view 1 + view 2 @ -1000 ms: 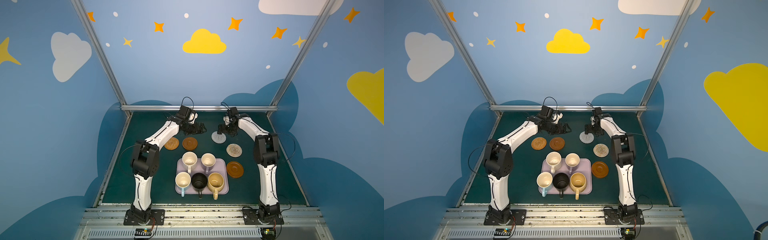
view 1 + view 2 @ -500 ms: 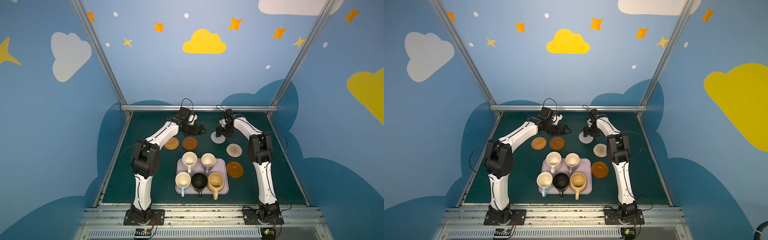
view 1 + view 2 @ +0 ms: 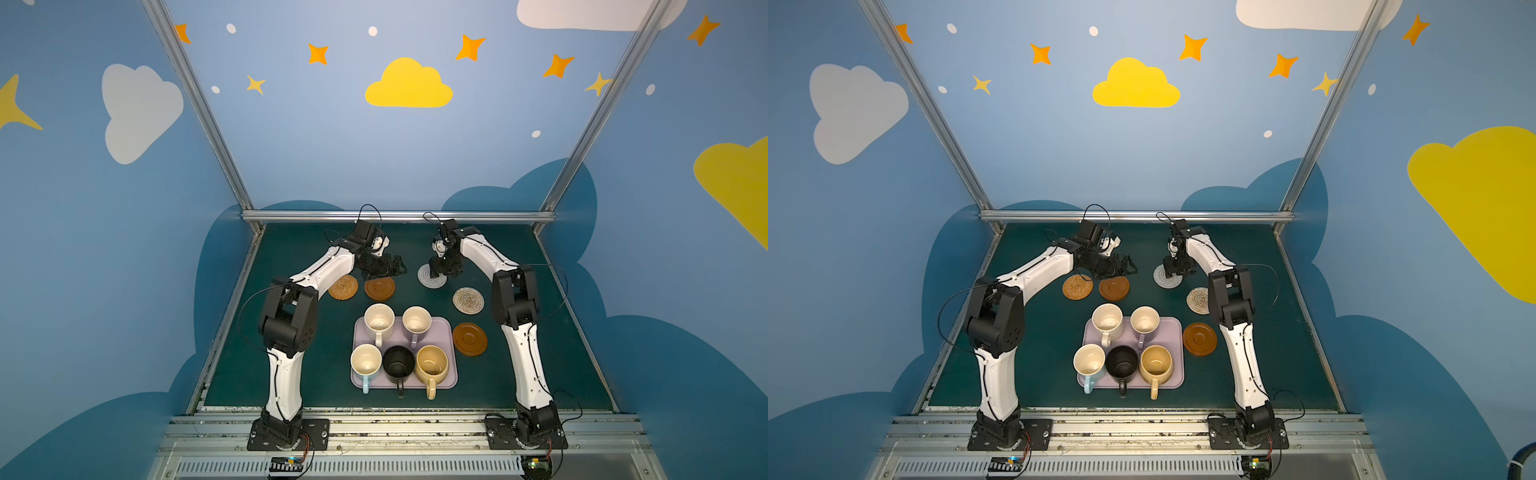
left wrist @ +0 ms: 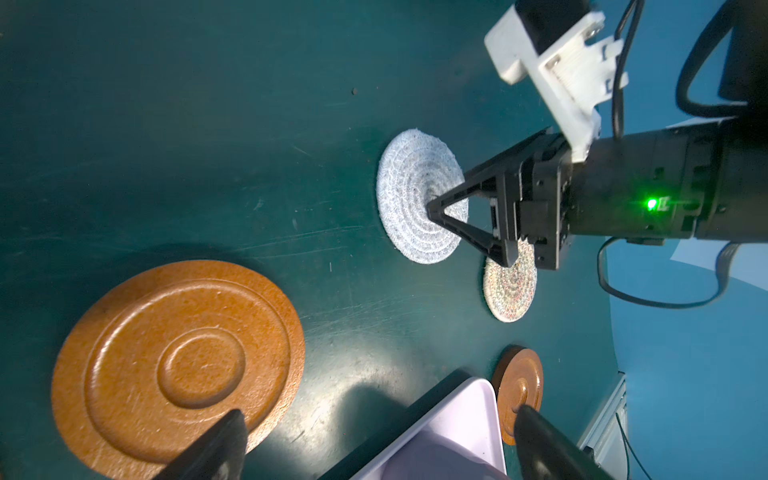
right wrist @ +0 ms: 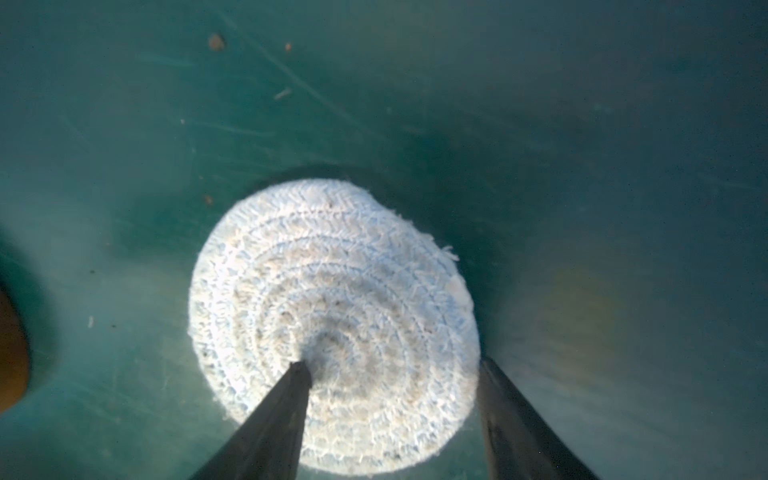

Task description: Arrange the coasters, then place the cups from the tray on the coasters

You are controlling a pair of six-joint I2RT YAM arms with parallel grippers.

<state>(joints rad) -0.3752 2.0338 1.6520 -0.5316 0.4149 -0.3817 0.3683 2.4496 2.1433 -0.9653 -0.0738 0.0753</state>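
Five coasters lie on the green table: orange woven [image 3: 343, 286], brown wooden [image 3: 380, 288], grey-white woven [image 3: 430, 276], beige woven [image 3: 468, 300] and a second brown wooden one [image 3: 469, 339]. The lilac tray [image 3: 438, 332] holds the cups: cream speckled [image 3: 379, 321], lavender [image 3: 416, 322], light blue [image 3: 365, 360], black [image 3: 398, 362] and mustard [image 3: 432, 364]. My right gripper [image 5: 391, 363] is down on the grey-white coaster [image 5: 332, 299], jaws apart, one fingertip on its middle and one at its rim. My left gripper [image 4: 379, 413] hovers open and empty beside the back brown coaster [image 4: 178, 361].
The back rail [image 3: 395, 216] and blue walls close the table behind both grippers. The right arm's elbow [image 3: 513, 299] stands just right of the beige coaster. The tray's corner [image 4: 465, 415] lies close under the left gripper's view.
My right gripper has come down onto the grey-white coaster and its jaws have narrowed. The right elbow swung inward to the left. The left arm has lowered its gripper a little.
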